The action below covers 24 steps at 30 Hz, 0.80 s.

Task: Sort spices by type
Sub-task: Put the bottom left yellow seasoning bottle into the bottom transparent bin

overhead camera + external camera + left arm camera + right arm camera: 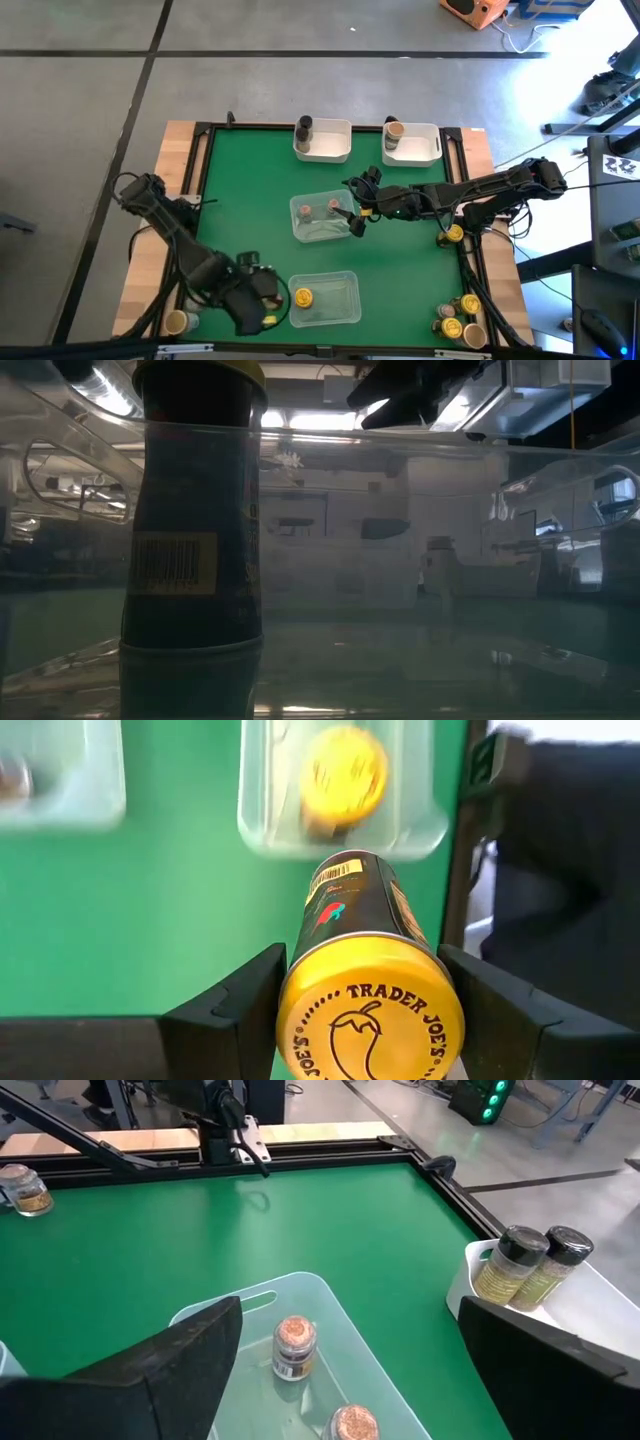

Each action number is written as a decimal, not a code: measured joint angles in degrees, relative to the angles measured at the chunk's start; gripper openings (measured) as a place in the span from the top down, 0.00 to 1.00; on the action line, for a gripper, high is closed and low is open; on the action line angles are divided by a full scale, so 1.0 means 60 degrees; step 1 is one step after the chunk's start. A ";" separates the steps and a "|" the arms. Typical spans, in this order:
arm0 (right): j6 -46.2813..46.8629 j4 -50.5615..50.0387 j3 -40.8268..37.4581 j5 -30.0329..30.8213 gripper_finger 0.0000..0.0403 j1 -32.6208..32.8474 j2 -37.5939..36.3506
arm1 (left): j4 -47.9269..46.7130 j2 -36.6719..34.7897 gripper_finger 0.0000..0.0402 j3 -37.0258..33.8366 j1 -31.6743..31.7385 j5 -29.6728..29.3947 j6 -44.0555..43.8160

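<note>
Fingers (365,1010) grip yellow-lidded jar (365,985); barcode visible.

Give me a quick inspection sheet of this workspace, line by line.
Surface: green mat in a black frame.
Job's things: yellow-lidded spice jar in the near clear plastic tray; two reddish-topped jars in the middle clear tray; more jars at the right near corner.
Also for the job: two white bins.
Grippers: left hand shut on a black yellow-lidded jar; right hand open over the middle tray.
Cables: along both arms.
Surroundings: concrete floor.
</note>
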 joint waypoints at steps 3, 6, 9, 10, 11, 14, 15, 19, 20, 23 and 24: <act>-0.0004 -0.0048 0.0000 -0.0422 0.08 0.0013 -0.0032 | 0.0101 0.0000 0.47 0.0653 0.0311 -0.0264 0.0905; -0.0010 -0.0103 -0.0004 -0.0601 0.08 0.0139 -0.0233 | 0.0117 0.0000 0.47 0.1204 0.0596 -0.0620 0.1604; -0.0040 -0.0301 -0.0004 -0.0391 0.08 0.0378 -0.0626 | 0.0382 0.0039 0.47 0.1604 0.0876 -0.0895 0.2290; -0.0044 -0.0353 -0.0004 -0.0275 0.08 0.0453 -0.0771 | 0.0517 0.0100 0.47 0.1766 0.0959 -0.0946 0.2502; -0.0064 -0.0385 -0.0004 -0.0202 0.08 0.0540 -0.0929 | 0.0646 0.0192 0.47 0.1906 0.1022 -0.0949 0.2787; -0.0227 -0.0604 -0.0004 -0.0147 0.08 0.0823 -0.1346 | 0.0824 0.0639 0.47 0.2349 0.1268 -0.0951 0.3731; -0.0251 -0.0706 -0.0004 -0.0148 0.08 0.0912 -0.1431 | 0.0786 0.0839 0.47 0.2528 0.1371 -0.0946 0.3926; -0.0333 -0.0894 -0.0004 -0.0151 0.08 0.1188 -0.1585 | 0.0631 0.1608 0.47 0.3207 0.1792 -0.0864 0.4428; -0.0420 -0.0874 -0.0004 -0.0162 0.08 0.1217 -0.1585 | 0.0625 0.1807 0.47 0.3353 0.1892 -0.0834 0.4497; -0.0696 -0.0916 -0.0004 -0.0245 0.08 0.1212 -0.1581 | 0.0546 0.2375 0.47 0.3744 0.2124 -0.0748 0.4731; -0.0743 -0.0923 -0.0004 -0.0239 0.08 0.1184 -0.1581 | 0.0526 0.2553 0.47 0.3813 0.2201 -0.0740 0.4772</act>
